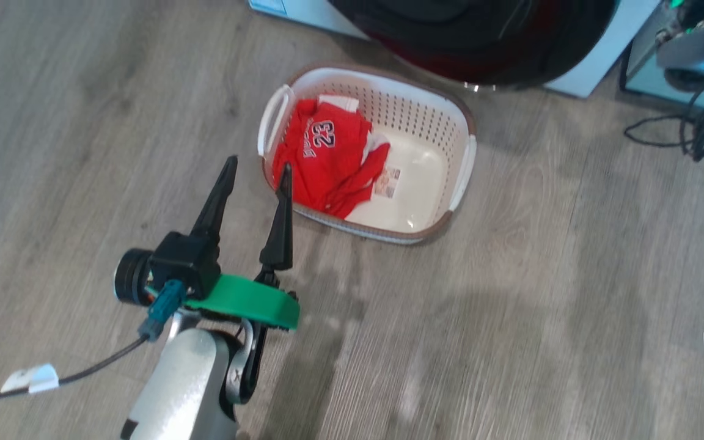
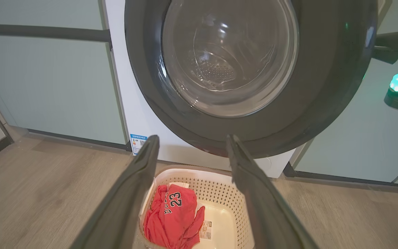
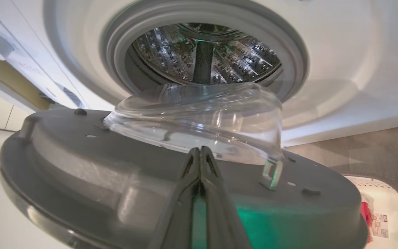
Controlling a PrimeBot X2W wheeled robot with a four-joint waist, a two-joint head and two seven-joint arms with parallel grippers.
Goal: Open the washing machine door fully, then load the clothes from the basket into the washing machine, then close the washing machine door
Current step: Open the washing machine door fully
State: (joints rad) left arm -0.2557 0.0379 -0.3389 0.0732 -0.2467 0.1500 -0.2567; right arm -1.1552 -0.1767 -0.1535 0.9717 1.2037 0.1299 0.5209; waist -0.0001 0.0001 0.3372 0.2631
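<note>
The white perforated plastic basket [image 1: 413, 101] of red fabric clothes [image 1: 327, 159] is overhung at its far rim by the black-ringed glass door [image 2: 323, 103]; the left gripper [image 1: 257, 164] is spread wide, the right gripper [image 3: 200, 149] pinched closed.

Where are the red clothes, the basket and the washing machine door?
the clothes [image 1: 327, 171]: head view, red fabric below the 23.
the basket [image 1: 413, 104]: head view, perforated far wall.
the washing machine door [image 2: 230, 58]: left wrist view, clear glass centre.
</note>
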